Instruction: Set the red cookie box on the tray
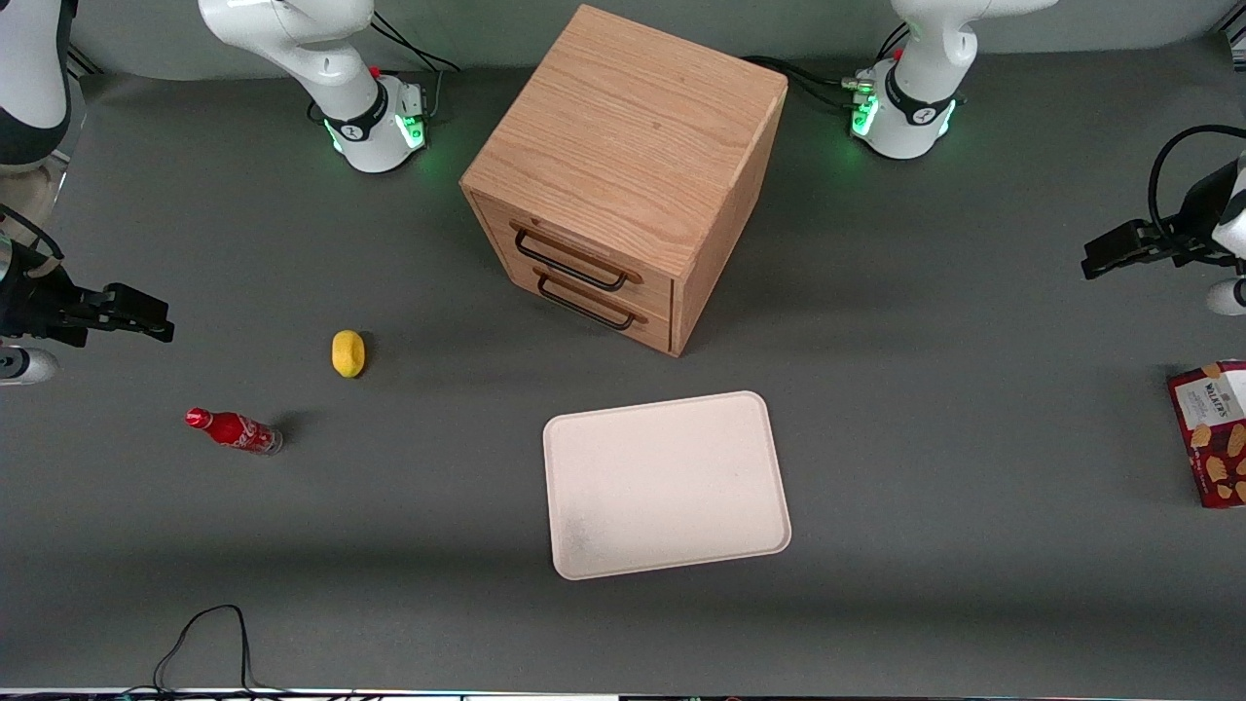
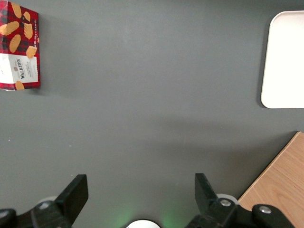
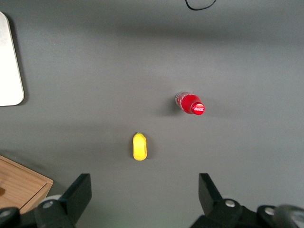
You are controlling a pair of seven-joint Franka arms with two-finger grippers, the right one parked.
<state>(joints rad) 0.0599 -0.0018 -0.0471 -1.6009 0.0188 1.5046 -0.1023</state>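
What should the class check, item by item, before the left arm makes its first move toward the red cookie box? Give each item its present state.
1. Gripper open and holding nothing: ok, its fingers stand wide apart above bare table.
2. Red cookie box located: ok, it lies flat at the working arm's end of the table, partly cut off in the front view.
3. Box free of neighbours: ok in the left wrist view, where nothing touches it.
4. Tray ready to receive: ok, nothing lies on it.
5. Path from box to tray: ok, only bare table between them; the wooden cabinet stands farther from the front camera.
6. Box already gripped: not ok, the gripper is apart from it.
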